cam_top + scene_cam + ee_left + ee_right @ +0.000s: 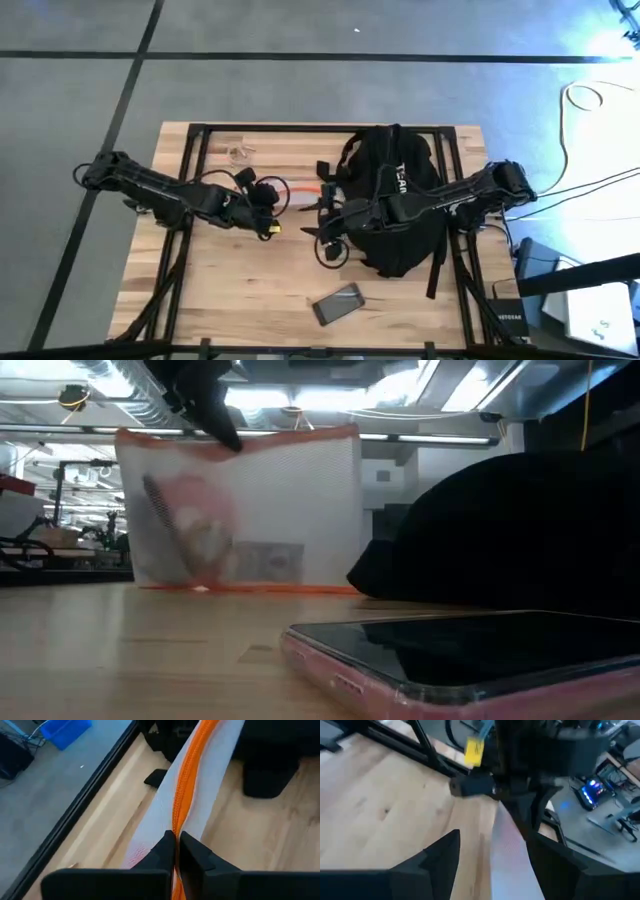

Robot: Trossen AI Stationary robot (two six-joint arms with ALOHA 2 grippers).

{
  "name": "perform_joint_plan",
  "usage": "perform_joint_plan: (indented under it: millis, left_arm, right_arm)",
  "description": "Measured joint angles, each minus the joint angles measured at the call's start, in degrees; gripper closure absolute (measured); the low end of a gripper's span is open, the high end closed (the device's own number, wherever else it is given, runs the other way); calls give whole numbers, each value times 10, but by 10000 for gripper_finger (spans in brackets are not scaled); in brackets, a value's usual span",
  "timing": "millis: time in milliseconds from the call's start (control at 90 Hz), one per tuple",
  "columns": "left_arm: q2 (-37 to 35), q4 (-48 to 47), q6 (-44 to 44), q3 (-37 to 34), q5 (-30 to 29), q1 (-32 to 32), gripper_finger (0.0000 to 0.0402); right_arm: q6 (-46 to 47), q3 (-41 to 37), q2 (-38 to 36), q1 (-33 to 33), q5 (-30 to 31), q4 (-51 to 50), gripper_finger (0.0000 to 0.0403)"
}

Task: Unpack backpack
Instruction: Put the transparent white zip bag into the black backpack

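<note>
- While unpacking is underway, seen from above: backpack (395,205) slumped on the right half of the wooden table (230,290), lettered side up, straps trailing toward the table's near and far edges.
- Clenched on the orange zipper edge of a white mesh pouch (250,510): left gripper (176,851), fingers pinched tight on the seam, pouch hanging upright between the two arms with its lower edge at or just above the tabletop.
- Spread wide apart, holding nothing: right gripper (492,845), reaching across the backpack toward the pouch and near the left arm's wrist.
- Lying near the table's front edge, well apart from the bag: pink-cased phone (338,303), screen up.
- Resting near the far left of the table: a small clear item (240,153), too faint to name.
- Judged from its sag and folds: soft, limp fabric, likely to collapse and shift when tugged, opening unlikely to stay agape unaided; probably light now with contents coming out.
- Best holds, at a guess: the top loop or a strap for lifting, the fabric rim beside the zipper for spreading the mouth; smooth rounded panels likely to slip from narrow fingers.
- Pouch contents: a dark brush-like shape and pale pinkish items showing through the mesh, not clear enough to identify.
</note>
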Motion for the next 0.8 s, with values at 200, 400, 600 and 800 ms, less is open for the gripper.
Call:
perform_joint_plan:
  millis: [200,400,600,800]
  left_arm:
    - [0,47,27,0,7,-7,401]
    - [0,46,32,0,13,-13,401]
    - [0,47,33,0,13,-15,401]
    - [0,62,56,0,13,-18,401]
  right_arm:
    - [0,-1,35,-46,-5,31,194]
    - [2,-1,56,-80,-59,72,194]
    - [3,-1,71,-92,-76,69,220]
    - [3,-1,71,-93,-65,72,329]
